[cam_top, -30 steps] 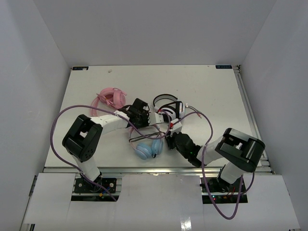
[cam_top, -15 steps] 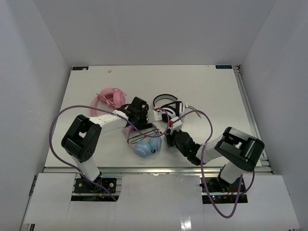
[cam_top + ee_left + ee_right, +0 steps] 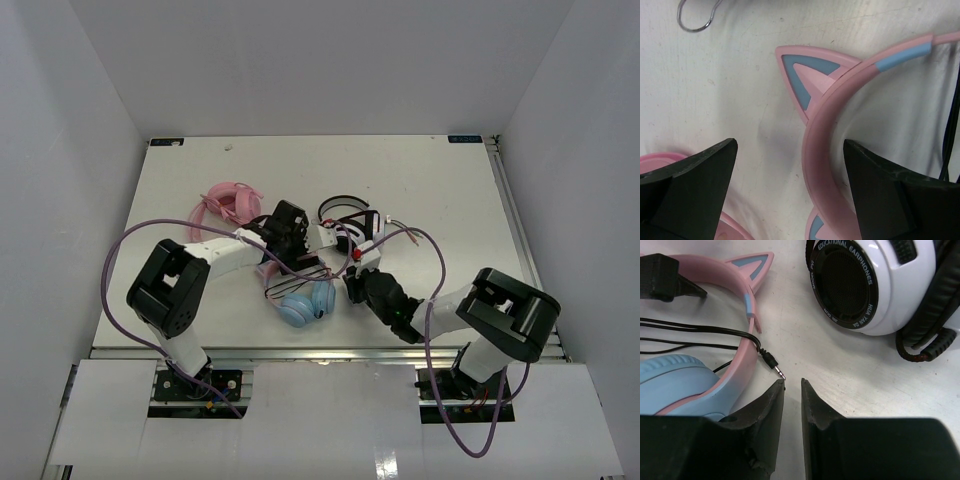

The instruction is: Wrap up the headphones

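The headphones (image 3: 305, 300) lie on the table near the front, light blue ear cups (image 3: 675, 380) together, pink cat-eared headband (image 3: 825, 125) pointing away from me. My left gripper (image 3: 790, 155) stands wide open astride the headband, which lies nearer the right finger (image 3: 890, 195), apart from both. The thin dark cable (image 3: 695, 331) runs across the headband and ends in a jack plug (image 3: 771, 361). My right gripper (image 3: 792, 384) is just in front of that plug, its jaws a narrow gap apart with nothing between them.
The white-and-black headphones (image 3: 860, 285) sit right of the plug, close to my right gripper (image 3: 352, 287). The all-pink headphones (image 3: 228, 203) lie behind my left gripper (image 3: 285, 258). Purple arm cables loop over the white table (image 3: 430, 170).
My left gripper has opened wide and let go of the headband. My right gripper's jaws have parted slightly. The headphones have shifted a little away from me.
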{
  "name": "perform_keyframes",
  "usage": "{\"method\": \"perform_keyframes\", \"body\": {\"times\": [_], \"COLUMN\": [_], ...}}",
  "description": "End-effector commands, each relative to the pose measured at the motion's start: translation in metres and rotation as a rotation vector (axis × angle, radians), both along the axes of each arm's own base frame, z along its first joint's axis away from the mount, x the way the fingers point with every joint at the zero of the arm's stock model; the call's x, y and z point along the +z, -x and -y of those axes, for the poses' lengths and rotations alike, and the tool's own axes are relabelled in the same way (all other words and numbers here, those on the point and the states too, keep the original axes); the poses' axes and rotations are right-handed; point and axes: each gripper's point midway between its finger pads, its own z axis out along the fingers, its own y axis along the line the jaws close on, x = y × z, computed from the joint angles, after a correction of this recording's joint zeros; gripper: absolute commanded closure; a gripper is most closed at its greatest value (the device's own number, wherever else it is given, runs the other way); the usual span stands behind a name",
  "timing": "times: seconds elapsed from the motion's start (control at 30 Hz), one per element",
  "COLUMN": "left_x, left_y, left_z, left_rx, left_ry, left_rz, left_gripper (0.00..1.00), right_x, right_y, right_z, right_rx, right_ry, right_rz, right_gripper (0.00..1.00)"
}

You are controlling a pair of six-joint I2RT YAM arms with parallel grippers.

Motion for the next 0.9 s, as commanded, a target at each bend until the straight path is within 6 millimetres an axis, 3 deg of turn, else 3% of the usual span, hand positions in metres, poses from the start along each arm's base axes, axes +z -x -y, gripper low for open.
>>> {"method": "perform_keyframes", "body": {"times": [0.0,0.23,0.37,0.53,0.63,0.73,0.8,0.87], "left_x": [0.062,0.082,0.105,0.121,0.136,0.153,0.158,0.173], "left_y": [-0.033,-0.035,-0.032,-0.024,-0.025,-0.031,-0.027,-0.006], "left_z": [0.008,0.005,0.008,0.009,0.013,0.03,0.051,0.083], "left_rx": [0.175,0.246,0.335,0.373,0.528,0.741,0.791,0.714], "left_ry": [0.146,0.186,0.27,0.333,0.415,0.533,0.608,0.736], "left_rz": [0.13,0.115,0.08,0.064,-0.001,-0.134,-0.249,-0.381], "left_gripper": [0.02,0.02,0.02,0.02,0.02,0.02,0.02,0.02], "right_x": [0.023,0.047,0.06,0.086,0.112,0.149,0.168,0.181], "right_y": [-0.004,-0.002,0.002,0.003,0.005,0.012,0.02,0.028], "right_z": [0.004,0.009,0.008,0.013,0.013,0.017,0.019,0.022], "right_rx": [-0.036,-0.044,-0.033,-0.043,-0.047,-0.044,-0.018,-0.001], "right_ry": [-0.04,-0.075,-0.078,-0.093,-0.119,-0.184,-0.214,-0.237], "right_rz": [0.028,0.038,0.031,0.039,0.03,0.02,0.012,-0.001], "right_gripper": [0.73,0.74,0.73,0.73,0.72,0.71,0.7,0.68]}}
